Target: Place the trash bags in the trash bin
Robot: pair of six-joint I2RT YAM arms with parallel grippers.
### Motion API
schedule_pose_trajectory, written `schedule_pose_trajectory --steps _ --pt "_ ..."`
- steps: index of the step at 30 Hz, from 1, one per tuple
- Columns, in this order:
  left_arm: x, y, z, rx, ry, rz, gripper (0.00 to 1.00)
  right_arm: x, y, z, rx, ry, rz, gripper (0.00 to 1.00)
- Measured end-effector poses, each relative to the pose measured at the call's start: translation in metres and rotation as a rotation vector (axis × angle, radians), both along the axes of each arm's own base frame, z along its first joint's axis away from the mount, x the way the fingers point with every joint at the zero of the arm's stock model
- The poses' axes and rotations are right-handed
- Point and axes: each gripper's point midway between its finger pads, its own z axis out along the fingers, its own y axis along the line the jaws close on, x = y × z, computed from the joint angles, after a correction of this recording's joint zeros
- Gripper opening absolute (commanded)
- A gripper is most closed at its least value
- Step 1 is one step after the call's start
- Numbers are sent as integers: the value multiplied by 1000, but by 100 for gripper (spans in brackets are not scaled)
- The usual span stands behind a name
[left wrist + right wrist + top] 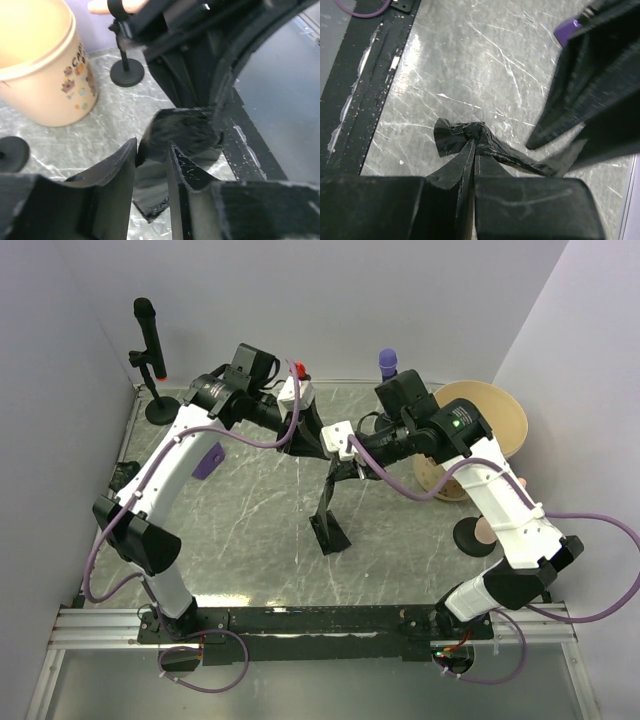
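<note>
While it hangs in the air over the middle of the table, the thin, glossy black crinkled plastic trash bag (330, 520) is drawn into a narrow strip whose lower end touches the grey marbled table top (250, 530), and it is well apart from the round tapered tan trash bin (500, 400), which stands at the far right corner with its pale inside showing and holds none of the film. The right gripper (472, 146) has its jaws closed tight on a twisted knot of the bag, the film bunching out just beyond the fingertips. The left gripper (152, 150) meets the same bag from the other side; its fingers (120, 167) stand apart with a fold of black film between them, and whether they press on it cannot be told. In the left wrist view the bin carries small cartoon prints and dark lettering on its side, with a black round stand base (126, 77) on the table near it. A black microphone on a stand (148, 340) rises at the far left corner, and a black strip (300, 620) runs along the near edge by the arm bases
</note>
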Motion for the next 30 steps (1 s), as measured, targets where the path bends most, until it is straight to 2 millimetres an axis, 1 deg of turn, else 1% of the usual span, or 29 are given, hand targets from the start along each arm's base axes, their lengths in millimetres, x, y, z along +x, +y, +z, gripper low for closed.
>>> schedule_pose_trajectory --steps 1,2,3,4,11,14,16,18,21,23,25,26,28,30 --pt "-1 0 -2 4 8 -3 32 2 -1 0 0 -1 -6 0" --pt "-1 0 -3 8 17 -5 26 4 -2 0 1 -2 -11 0" --pt "-2 0 -4 11 26 -7 9 6 -3 0 2 -2 -19 0" --pt "-2 0 -5 12 31 -7 1 8 -4 0 2 -2 -24 0" --pt "1 -1 -6 14 38 2 0 16 -9 -1 -3 1 -65 0" --pt "2 2 0 11 27 12 1 34 -11 3 7 -7 -148 0" --pt "2 4 11 0 14 18 1 50 -12 6 21 -13 -224 0" --pt "2 5 21 -13 8 27 1 65 -9 9 42 -8 -289 0" --pt "4 4 29 -31 9 41 1 77 0 9 69 22 -332 0" --pt "6 2 29 -46 22 61 1 77 8 7 81 45 -316 0" --pt "5 4 23 -48 60 91 1 69 12 5 84 75 -283 0" --pt "5 6 21 -45 67 111 1 63 14 7 98 110 -267 0" --pt "8 8 22 -47 47 134 1 57 16 15 126 154 -264 0" --pt "11 10 30 -52 -2 146 1 60 15 25 165 191 -290 0"
